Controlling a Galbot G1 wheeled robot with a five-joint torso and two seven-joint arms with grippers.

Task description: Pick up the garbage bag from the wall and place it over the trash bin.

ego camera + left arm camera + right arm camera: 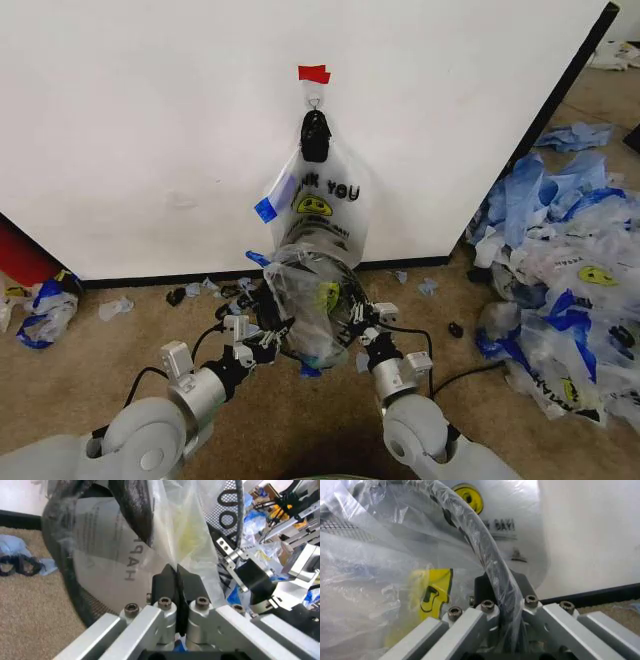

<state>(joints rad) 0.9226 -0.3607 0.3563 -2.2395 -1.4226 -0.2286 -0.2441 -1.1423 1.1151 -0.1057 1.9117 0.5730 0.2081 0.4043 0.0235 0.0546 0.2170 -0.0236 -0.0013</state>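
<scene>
Both grippers are down at the bin (312, 300), one on each side, and it already has a plastic bag draped over it, while another bag (318, 205) hangs on the wall (150, 120) from the hook (314, 101) just under the red tape (313, 73). The left gripper (175, 578) has its fingers pressed together, with what looks like film pinched between them. The right gripper (501, 588) is clamped on the rim with bag film caught in the grip. Biggest risk, I'd say: that film is thin, so any uneven pull between the two arms could tear it or drag it off the rim, and since the bin looks light, a tug could tip it into the wall. The head view gives the whole layout, plus the heap (565, 270) of loose bags on the right. The wrist views give what it can't: the actual pinch points up close.
</scene>
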